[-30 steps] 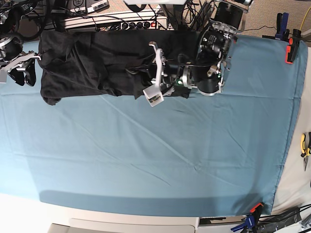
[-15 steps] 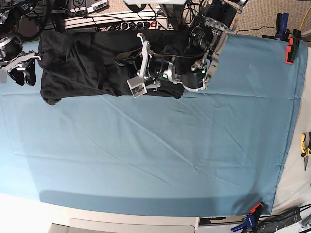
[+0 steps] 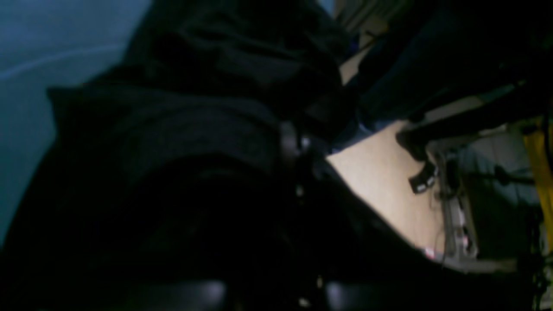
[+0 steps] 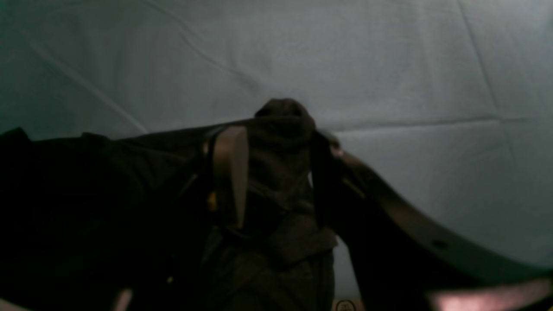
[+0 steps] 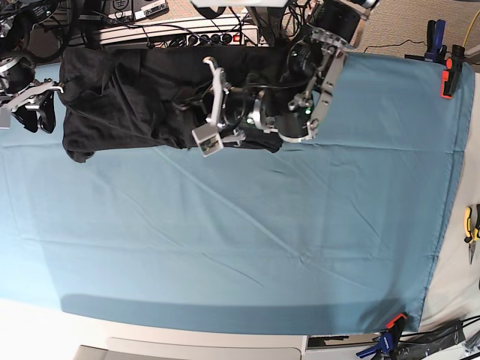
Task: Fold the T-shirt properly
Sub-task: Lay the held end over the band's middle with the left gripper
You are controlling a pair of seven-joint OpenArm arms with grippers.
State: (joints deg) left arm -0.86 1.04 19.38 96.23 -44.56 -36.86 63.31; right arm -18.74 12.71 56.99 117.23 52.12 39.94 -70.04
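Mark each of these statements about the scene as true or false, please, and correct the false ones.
1. The T-shirt lies along the far edge of the teal sheet. True.
2. The T-shirt is folded into a small neat square. False: it lies long and rumpled.
3. The right end effector has dark cloth between its fingers. True.
4. The left end effector is far from the shirt, over bare sheet. False: it is over the shirt.
5. Yellow-handled pliers lie on the shirt. False: they lie beyond the sheet's edge.

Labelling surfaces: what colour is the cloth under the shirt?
Teal blue cloth, clearest in the base view.
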